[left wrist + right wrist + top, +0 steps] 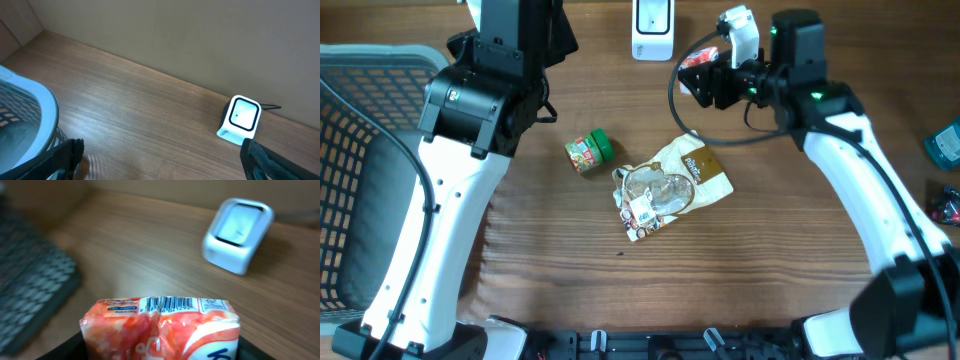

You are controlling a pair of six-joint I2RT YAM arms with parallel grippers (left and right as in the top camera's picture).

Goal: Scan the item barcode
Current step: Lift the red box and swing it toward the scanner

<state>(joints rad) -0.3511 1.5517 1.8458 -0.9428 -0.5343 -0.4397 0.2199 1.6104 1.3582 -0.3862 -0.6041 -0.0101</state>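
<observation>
**A:** Orange plastic, that packet (pixel 160 330). Why is it up in the air and not lying on the worktop (pixel 770 260)?

**B:** The right fingers (pixel 705 88) are closed on it. They hold it at the far side, just right of the white scanner (pixel 652 30). Lifted like that, it can be turned until its barcode (pixel 170 303) meets the scanner's window.

**A:** Does the barcode face the window now?

**B:** In the right wrist view the stripes run along the packet's top edge, towards the camera, and the scanner sits beyond it to the right. That picture is blurred, so I can't tell the exact angle. I'd judge it isn't lined up yet.

**A:** And the other arm?

**B:** The left fingers (pixel 278 161) stand wide apart with nothing between them. They hang at the far left, between the basket (pixel 360 70) and the scanner, probably to keep out of the way.

**A:** What about the rest?

**B:** A green-lidded jar (pixel 588 150) and a brown-and-white bag (pixel 672 182) lie in the middle of the worktop, well apart from the scanner. They are likely waiting their turn.

**A:** What does the next move need?

**B:** The packet should come nearer and tilt so the stripes point into the window. A crinkly wrapper can buckle a code, so that edge needs to be kept flat.
</observation>
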